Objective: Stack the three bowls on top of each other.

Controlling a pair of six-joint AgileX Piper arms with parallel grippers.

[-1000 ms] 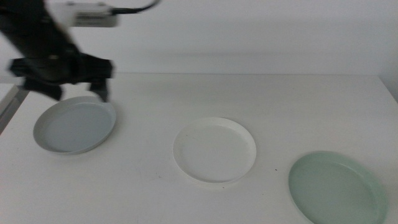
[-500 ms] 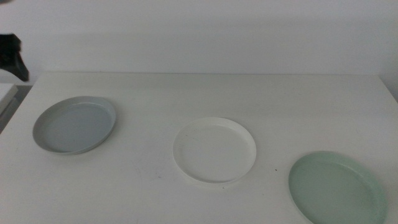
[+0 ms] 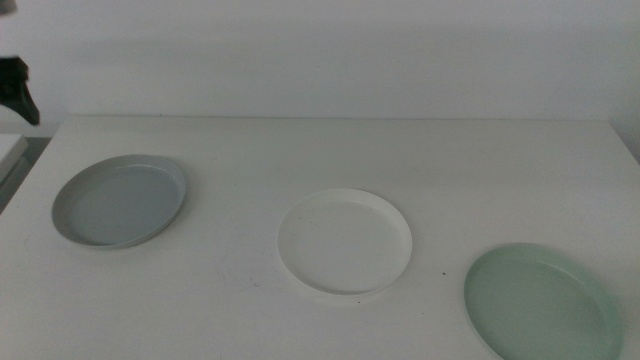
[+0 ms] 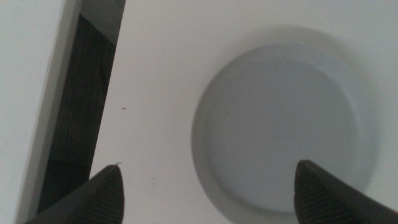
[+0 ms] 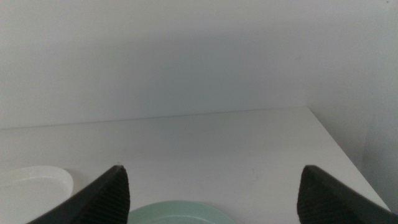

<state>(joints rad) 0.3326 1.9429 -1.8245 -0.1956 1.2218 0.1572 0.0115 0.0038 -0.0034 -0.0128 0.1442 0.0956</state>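
Observation:
Three bowls lie apart on the white table (image 3: 330, 150). The pale grey-blue bowl (image 3: 118, 201) is at the left, the white bowl (image 3: 345, 241) is in the middle, and the pale mint green bowl (image 3: 540, 302) is at the front right. My left gripper (image 4: 217, 193) is open and empty, high above the grey-blue bowl (image 4: 286, 127) near the table's left edge. Only a dark part of it (image 3: 17, 90) shows at the left border of the middle view. My right gripper (image 5: 211, 193) is open and empty, in front of the green bowl (image 5: 177, 213), with the white bowl (image 5: 31, 183) off to one side.
A white wall (image 3: 330, 50) runs along the table's far edge. A dark gap (image 4: 74, 106) lies past the table's left edge, beside another white surface (image 4: 25, 74). The table's right corner (image 5: 311, 115) shows in the right wrist view.
My left arm has pulled away to the left from over the grey-blue bowl, almost out of the middle view. The bowls have not moved.

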